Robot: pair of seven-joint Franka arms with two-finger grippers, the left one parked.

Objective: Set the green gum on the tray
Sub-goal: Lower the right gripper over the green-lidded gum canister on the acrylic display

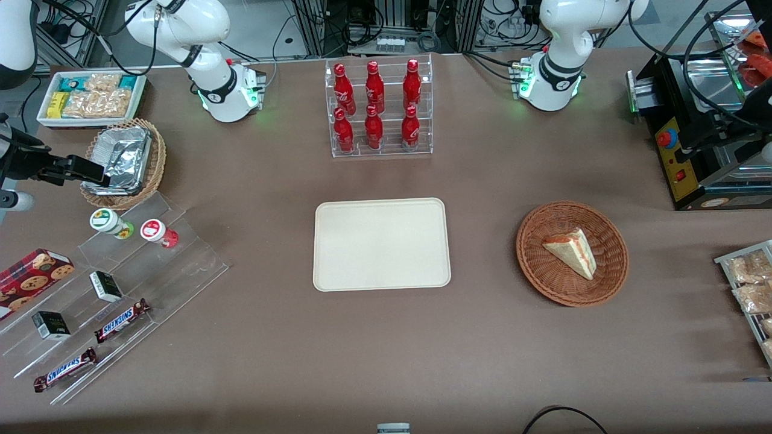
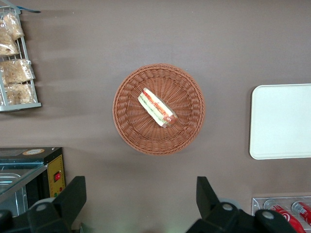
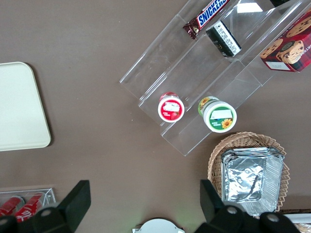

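Observation:
The green gum (image 1: 109, 222) (image 3: 219, 115) stands upright on the top step of a clear acrylic stand (image 1: 129, 283), beside a similar red-and-white bottle (image 1: 158, 232) (image 3: 170, 108). Its white lid carries a green-yellow label. The cream tray (image 1: 381, 205) (image 3: 19, 107) lies flat at the table's middle with nothing on it. My right gripper (image 1: 90, 172) (image 3: 143, 201) hangs high over the working arm's end of the table, between the foil-lined basket and the tray, and a little farther from the front camera than the gum. Its fingers (image 3: 77, 199) are open with nothing between them.
A wicker basket with foil containers (image 1: 123, 163) (image 3: 250, 174) sits next to the stand. Snickers bars (image 1: 120, 319), small dark boxes (image 1: 105, 286) and a cookie box (image 1: 33, 274) lie on the stand's lower steps. A rack of red bottles (image 1: 377, 108) stands farther back than the tray. A sandwich basket (image 1: 572, 253) lies toward the parked arm's end.

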